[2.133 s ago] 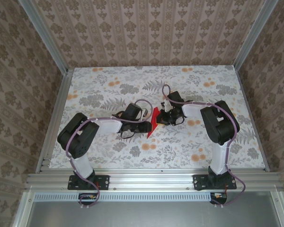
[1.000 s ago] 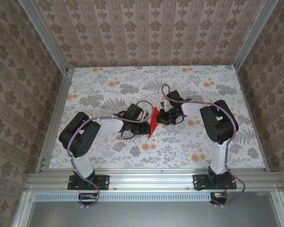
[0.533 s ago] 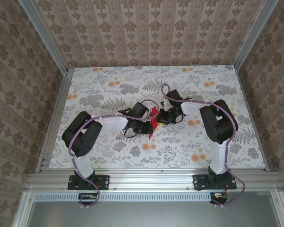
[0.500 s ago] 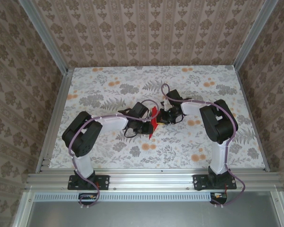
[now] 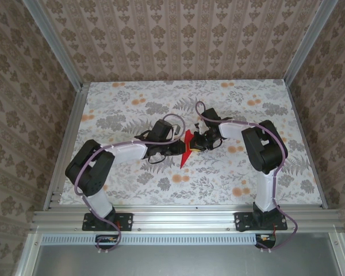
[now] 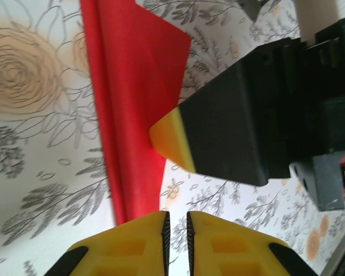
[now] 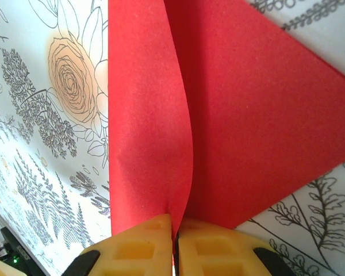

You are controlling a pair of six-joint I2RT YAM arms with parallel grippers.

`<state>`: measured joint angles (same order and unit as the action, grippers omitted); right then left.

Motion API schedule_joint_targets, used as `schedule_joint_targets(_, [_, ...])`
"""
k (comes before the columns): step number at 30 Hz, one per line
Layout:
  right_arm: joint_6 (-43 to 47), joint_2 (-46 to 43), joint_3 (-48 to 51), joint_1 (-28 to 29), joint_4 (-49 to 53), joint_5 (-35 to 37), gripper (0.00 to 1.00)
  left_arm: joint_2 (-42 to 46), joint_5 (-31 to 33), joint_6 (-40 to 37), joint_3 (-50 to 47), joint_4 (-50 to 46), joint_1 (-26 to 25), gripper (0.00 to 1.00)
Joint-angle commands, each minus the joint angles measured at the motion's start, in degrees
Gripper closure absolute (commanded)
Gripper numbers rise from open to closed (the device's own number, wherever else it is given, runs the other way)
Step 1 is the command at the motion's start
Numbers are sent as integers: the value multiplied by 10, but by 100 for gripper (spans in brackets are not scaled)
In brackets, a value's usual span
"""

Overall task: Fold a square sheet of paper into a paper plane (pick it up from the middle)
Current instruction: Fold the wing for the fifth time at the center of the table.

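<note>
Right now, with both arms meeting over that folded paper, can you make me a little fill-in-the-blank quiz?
1. The folded paper is plain ____ in colour.
2. The right tool is ____ on the paper, pinching a folded edge.
3. The table has a ____ pattern of leaves and blooms.
4. Seen from above, the paper lies ____ the left tool and the right tool.
Missing words: red; shut; floral; between.

The paper plane (image 6: pixel 129 103) ran off the top edge of the left wrist view, and the right gripper (image 6: pixel 171 140) covered part of its flap. From above, its folds were too small to read, and one edge possibly lay under the left gripper (image 5: pixel 176 148).
</note>
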<state>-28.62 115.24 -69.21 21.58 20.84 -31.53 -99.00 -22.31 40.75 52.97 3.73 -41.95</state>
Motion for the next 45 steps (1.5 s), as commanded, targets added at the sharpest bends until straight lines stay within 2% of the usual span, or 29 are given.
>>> schedule_joint_targets(1, [6,64,19,-5,47,132,89,-25,-23,22,-1,42,-1,83])
schedule_joint_targets(11, [2,77,9,-5,63,143,88,-64,-28,14,15,27,-11,86])
schedule_joint_targets(45, [-8,102,-10,-5,86,156,84,-91,-5,1,22,-15,-19,87])
